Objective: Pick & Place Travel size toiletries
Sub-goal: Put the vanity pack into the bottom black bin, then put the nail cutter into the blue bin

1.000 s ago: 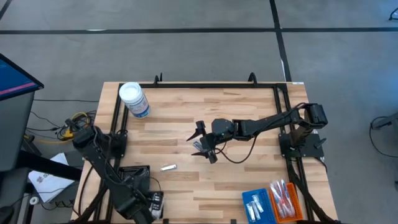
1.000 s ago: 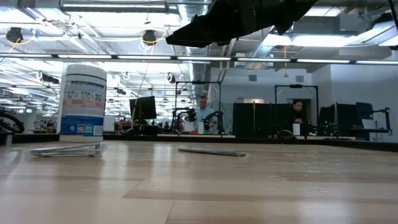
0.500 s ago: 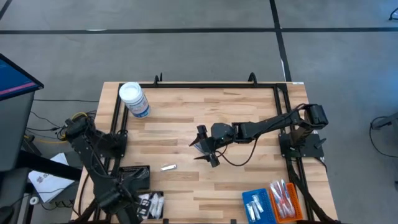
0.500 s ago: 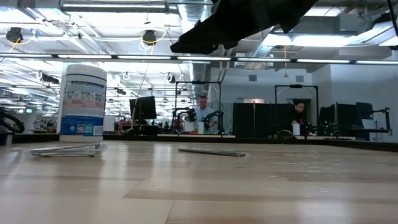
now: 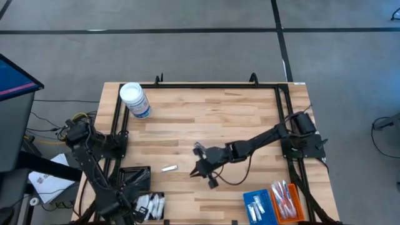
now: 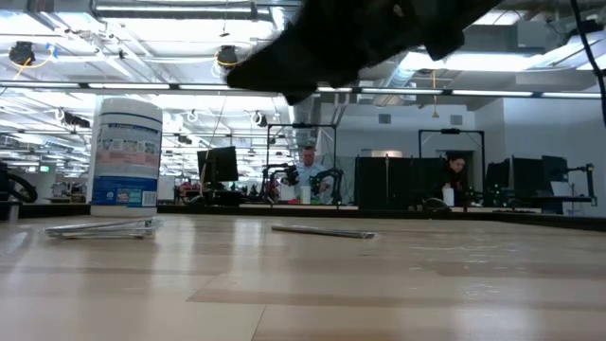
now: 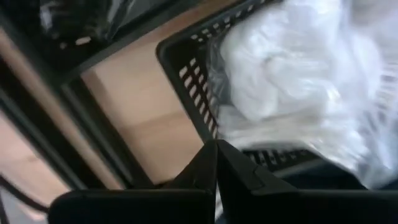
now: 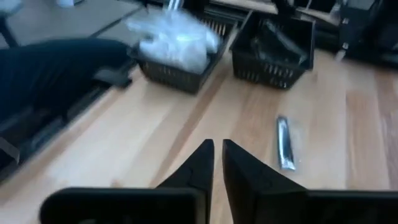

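The right gripper (image 8: 217, 144) has swung off the middle of the table toward the near edge, and it now hangs low over bare wood with its fingers drawn almost together, only a slit of table showing between them and nothing held. Just ahead of the fingertips and a little to one side lies a silvery packet (image 8: 283, 143), apart from them and untouched. This looks like the next toiletry to be picked up, though the fingers would have to spread before they can take it. Behind the fingers, where the gripper hovered a second ago, a slim dark stick (image 5: 199, 148) now lies uncovered on the table, also still to be collected. Farther ahead of the fingertips stand two black trays: the tray of white sachets (image 8: 177, 38) and, beside it, the tray of dark items (image 8: 270, 53). The left gripper (image 7: 216, 144) has drawn back and sits at the rim of the sachet tray, with its fingers closed tip to tip on nothing and the sachets just beyond them. My guess is it has just finished a drop there. Off to the right gripper's other side, a blue tray (image 5: 257, 203) and an orange tray (image 5: 286, 199) already hold wrapped toothbrushes. Farthest off, the white-lidded jar (image 5: 134, 100) stands at the back corner.
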